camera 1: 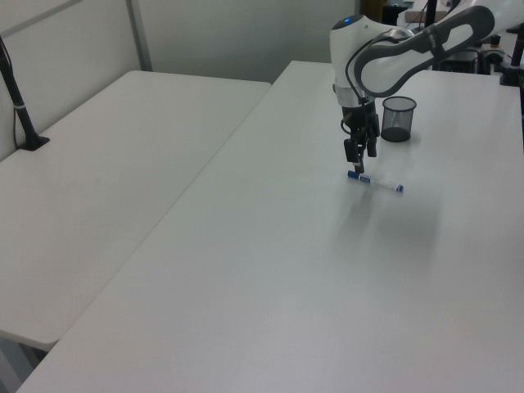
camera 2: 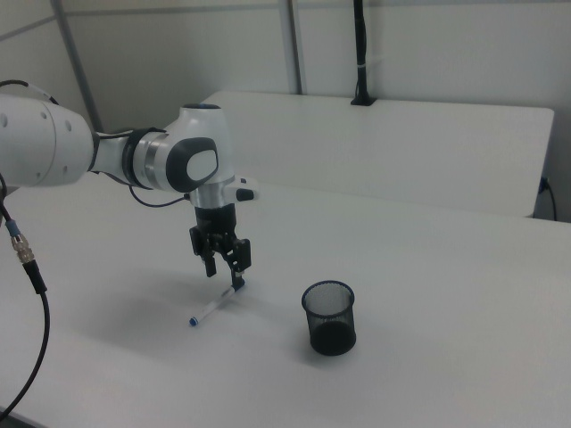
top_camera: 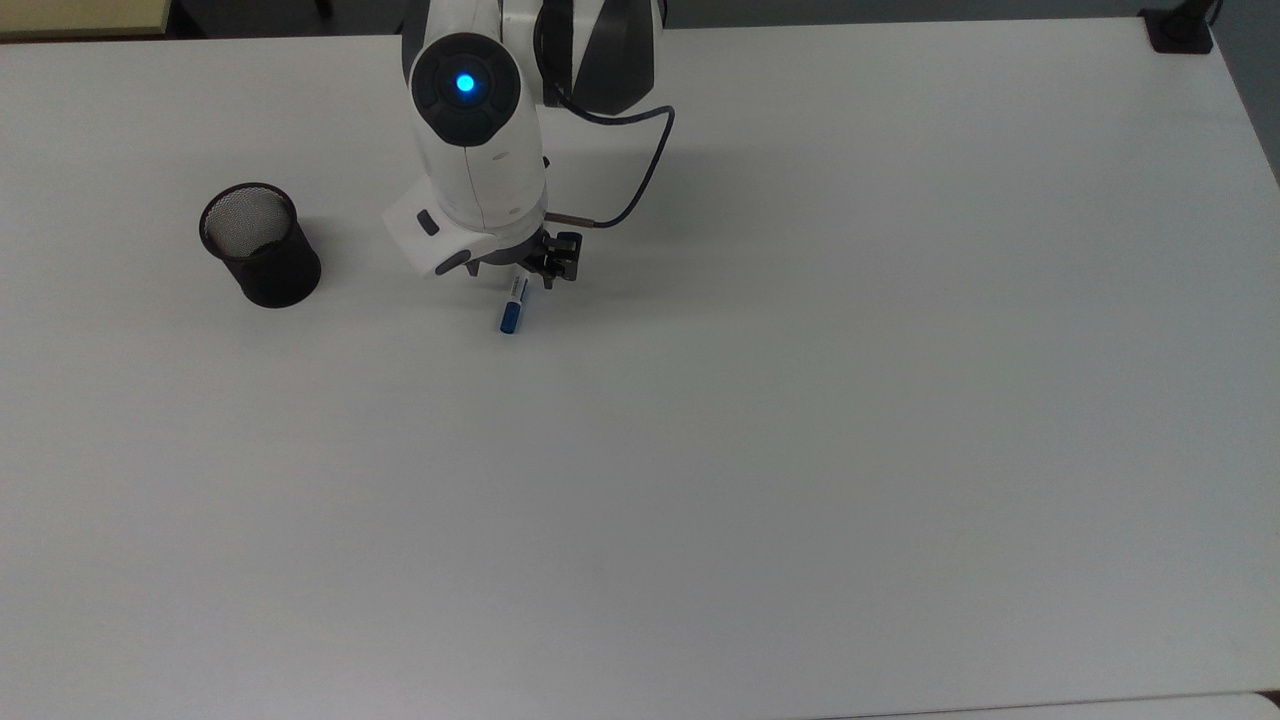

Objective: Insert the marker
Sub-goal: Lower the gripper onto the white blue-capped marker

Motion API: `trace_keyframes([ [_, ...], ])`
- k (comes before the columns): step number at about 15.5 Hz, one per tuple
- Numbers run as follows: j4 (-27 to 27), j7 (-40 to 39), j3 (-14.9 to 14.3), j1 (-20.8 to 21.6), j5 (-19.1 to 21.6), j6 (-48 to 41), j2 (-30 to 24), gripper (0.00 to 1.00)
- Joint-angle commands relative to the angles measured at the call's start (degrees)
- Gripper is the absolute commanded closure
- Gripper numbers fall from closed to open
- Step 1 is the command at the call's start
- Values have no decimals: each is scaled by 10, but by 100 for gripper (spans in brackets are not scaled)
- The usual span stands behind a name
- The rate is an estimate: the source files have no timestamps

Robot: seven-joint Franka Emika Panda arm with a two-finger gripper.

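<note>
The marker (top_camera: 513, 305) lies flat on the white table (top_camera: 800, 400), with its white barrel partly hidden under the arm in the top view and its blue cap showing. It also lies on the table in the left view as the marker (camera 1: 378, 183) and in the right view as the marker (camera 2: 214, 305). My gripper (camera 2: 225, 273) points down, open, low over the marker's blue-capped end. Whether it touches the marker I cannot tell. The gripper (camera 1: 359, 164) hangs just above that end; the gripper (top_camera: 548, 270) sits under the wrist. The black mesh cup (top_camera: 258, 243) stands upright, apart from both.
A second white table (camera 1: 106, 180) adjoins at the left view's left, with a black clamped post (camera 1: 20, 98) on it. A black clamp (top_camera: 1180, 30) sits at the top view's upper right corner. A cable (top_camera: 640, 170) loops from the wrist.
</note>
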Motion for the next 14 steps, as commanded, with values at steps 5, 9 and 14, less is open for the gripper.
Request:
trace_keyframes([
  [5,-12,11,-4,6,-14,52,18,44],
  [9,-11,11,-4,6,-14,59,23,49],
  [14,-3,11,-4,7,-14,59,33,67],
])
